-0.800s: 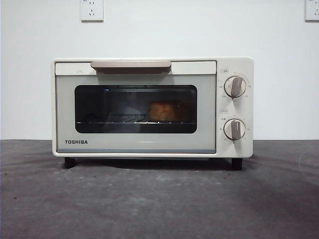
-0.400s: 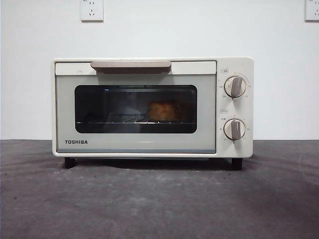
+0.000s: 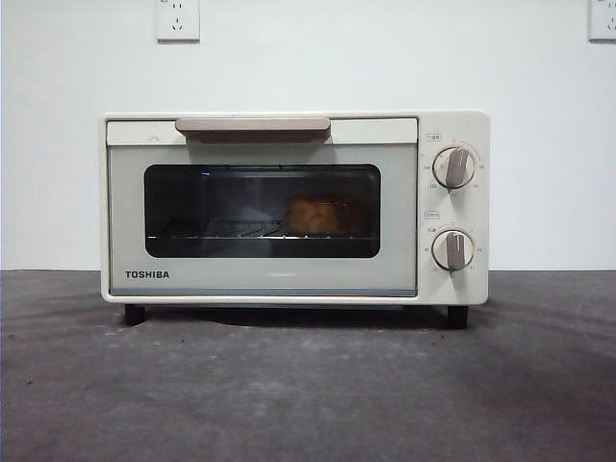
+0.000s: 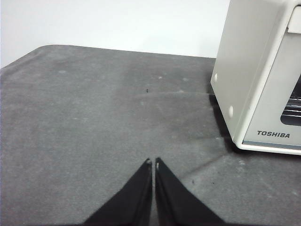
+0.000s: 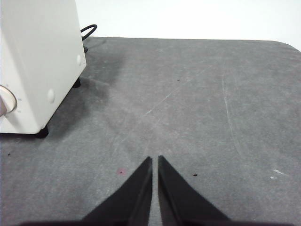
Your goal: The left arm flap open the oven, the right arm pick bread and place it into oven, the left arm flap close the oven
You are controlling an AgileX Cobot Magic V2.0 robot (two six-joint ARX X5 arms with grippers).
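The cream-white TOSHIBA oven (image 3: pixel 289 207) stands in the middle of the table with its door shut and its beige bar handle (image 3: pixel 252 125) at the top. The golden-orange bread (image 3: pixel 316 215) lies on the wire rack inside, seen through the dark window, right of centre. My left gripper (image 4: pixel 153 162) is shut and empty above the grey mat, off the oven's left side (image 4: pixel 256 70). My right gripper (image 5: pixel 154 158) is shut and empty above the mat, off the oven's right side (image 5: pixel 40 56). Neither gripper shows in the front view.
Two round knobs (image 3: pixel 453 166) sit on the oven's right panel. A black power cable (image 5: pixel 88 31) runs behind the oven. Wall sockets (image 3: pixel 177 19) are on the white wall behind. The grey mat (image 3: pixel 308 385) stretches in front of the oven.
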